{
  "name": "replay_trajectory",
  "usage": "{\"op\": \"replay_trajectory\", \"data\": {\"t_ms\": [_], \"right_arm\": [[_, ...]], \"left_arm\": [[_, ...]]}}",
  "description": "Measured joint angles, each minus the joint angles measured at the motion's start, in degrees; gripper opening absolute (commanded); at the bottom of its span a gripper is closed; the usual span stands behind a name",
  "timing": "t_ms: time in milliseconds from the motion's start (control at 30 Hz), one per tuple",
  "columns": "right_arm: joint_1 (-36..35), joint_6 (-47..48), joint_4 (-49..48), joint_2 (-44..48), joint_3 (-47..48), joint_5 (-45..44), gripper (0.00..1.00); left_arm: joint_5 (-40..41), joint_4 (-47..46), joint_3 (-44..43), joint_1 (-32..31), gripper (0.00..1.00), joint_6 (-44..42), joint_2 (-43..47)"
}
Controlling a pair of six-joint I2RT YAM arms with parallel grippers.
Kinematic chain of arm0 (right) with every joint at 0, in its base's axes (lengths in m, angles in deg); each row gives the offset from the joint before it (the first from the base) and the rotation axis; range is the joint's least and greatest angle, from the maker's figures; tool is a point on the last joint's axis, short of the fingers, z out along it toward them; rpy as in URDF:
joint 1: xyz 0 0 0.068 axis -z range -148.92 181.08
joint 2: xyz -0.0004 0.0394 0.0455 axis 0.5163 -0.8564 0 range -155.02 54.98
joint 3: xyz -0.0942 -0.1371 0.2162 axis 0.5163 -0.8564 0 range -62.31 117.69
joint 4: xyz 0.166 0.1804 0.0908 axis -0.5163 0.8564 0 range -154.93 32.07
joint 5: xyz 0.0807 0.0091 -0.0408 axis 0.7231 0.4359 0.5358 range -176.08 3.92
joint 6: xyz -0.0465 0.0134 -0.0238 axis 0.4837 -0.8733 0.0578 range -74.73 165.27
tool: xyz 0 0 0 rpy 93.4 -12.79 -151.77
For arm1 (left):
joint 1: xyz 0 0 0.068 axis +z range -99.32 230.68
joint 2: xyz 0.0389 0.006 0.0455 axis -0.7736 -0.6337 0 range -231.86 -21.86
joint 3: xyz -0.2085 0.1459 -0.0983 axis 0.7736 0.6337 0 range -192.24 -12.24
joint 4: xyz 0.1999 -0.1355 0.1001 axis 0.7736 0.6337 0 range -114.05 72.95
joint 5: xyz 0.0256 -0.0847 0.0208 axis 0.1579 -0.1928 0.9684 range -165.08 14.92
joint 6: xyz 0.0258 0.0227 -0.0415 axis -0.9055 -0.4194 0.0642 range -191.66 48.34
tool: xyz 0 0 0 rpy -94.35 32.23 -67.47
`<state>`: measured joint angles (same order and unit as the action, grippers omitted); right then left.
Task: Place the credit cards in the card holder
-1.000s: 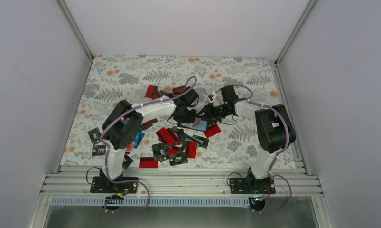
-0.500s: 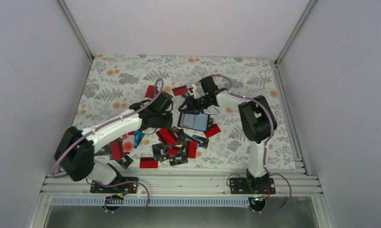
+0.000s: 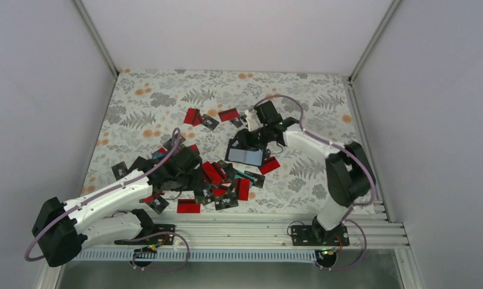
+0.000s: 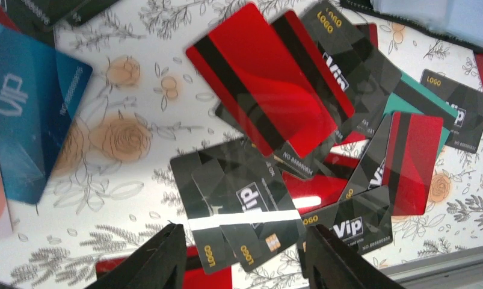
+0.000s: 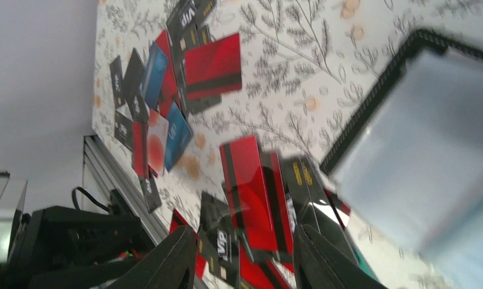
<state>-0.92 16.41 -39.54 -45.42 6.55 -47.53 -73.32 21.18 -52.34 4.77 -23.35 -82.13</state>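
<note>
The credit cards lie scattered over the floral table, mostly red and black, a few blue or teal. My left gripper hovers over the pile's left side. In the left wrist view it stands open above overlapping black VIP cards, holding nothing. The card holder lies flat and open, its pale clear pocket facing up, just behind the pile. My right gripper is at the holder's far edge. It is open and empty, with the holder to its right.
More red cards lie at the back of the table, and black ones at the left. A blue card lies left of the left gripper. An aluminium rail runs along the near edge. White walls enclose the table.
My left gripper has left the holder, swung back toward the near left over the card pile and opened. The right gripper shifted left to the holder's far edge; the holder lies flat.
</note>
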Motion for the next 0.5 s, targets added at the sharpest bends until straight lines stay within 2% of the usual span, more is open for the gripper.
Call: {"op": "replay_trajectory", "data": {"t_ms": [133, 300, 500], "right_arm": [[-2.2, -0.1, 1.4, 8.8, -7.0, -5.1, 0.44], [-5.6, -0.5, 2.4, 15.6, -14.8, -8.6, 0.45], [-10.1, -3.0, 1.9, 20.3, -23.3, -10.2, 0.45]], "left_arm": [[0.9, 1.0, 1.1, -4.6, 0.56, 3.9, 0.7], [1.3, -0.1, 2.3, -10.8, 0.57, 7.4, -1.2], [1.3, -4.5, 3.5, -13.1, 0.61, 7.9, -5.8]]}}
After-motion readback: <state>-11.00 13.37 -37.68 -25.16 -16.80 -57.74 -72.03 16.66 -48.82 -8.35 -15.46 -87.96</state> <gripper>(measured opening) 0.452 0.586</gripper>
